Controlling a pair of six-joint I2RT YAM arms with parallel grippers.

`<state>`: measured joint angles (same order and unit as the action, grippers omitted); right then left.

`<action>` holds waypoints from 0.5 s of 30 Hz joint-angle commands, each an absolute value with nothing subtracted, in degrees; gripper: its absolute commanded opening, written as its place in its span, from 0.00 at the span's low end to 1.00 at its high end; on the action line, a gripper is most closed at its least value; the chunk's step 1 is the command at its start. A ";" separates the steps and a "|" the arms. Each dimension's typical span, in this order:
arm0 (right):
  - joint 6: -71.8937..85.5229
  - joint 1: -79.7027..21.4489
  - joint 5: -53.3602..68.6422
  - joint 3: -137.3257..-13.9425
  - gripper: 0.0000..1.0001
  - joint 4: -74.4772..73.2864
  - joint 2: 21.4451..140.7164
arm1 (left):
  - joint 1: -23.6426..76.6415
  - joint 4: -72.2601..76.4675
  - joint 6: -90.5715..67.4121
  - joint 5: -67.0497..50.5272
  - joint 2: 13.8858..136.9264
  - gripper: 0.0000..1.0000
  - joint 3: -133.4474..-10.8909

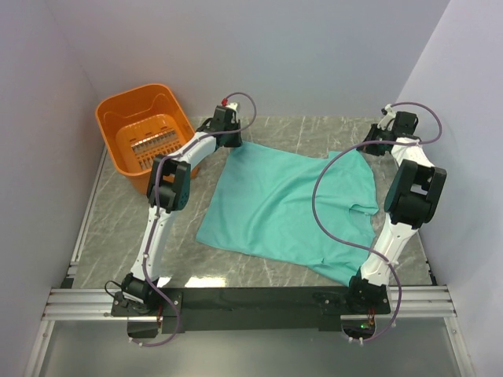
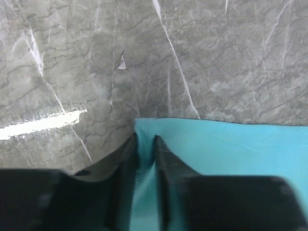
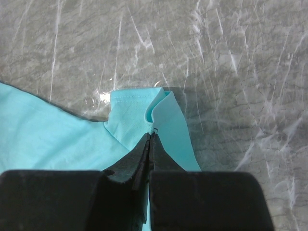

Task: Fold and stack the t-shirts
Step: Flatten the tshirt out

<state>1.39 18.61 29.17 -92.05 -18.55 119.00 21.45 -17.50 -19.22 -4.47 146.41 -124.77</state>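
The right gripper pinches one shirt corner; the left gripper straddles another, grip uncertain; we judge both set to stretch it.

bright, even light from above; shadows are faint and soft-edged. a white glare streak crosses the worktop in the left wrist view, with small glints in the right. the dark fingers close to each lens are blurred.
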 commanded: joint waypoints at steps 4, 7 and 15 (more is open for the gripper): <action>0.53 18.11 29.88 -94.13 0.00 -18.81 118.30 | 20.57 -17.40 -20.13 -5.72 145.12 0.04 -127.18; 0.53 18.02 29.97 -93.96 0.00 -18.90 117.69 | 19.52 -14.51 -20.92 -3.70 141.52 0.01 -124.20; -1.41 17.31 30.15 -93.69 0.00 -19.42 115.05 | 16.00 -9.32 -21.36 -3.78 133.77 0.00 -119.80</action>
<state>0.27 18.11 29.61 -92.05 -19.05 118.93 17.56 -14.59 -20.91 -4.32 141.49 -119.83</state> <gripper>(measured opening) 0.007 0.017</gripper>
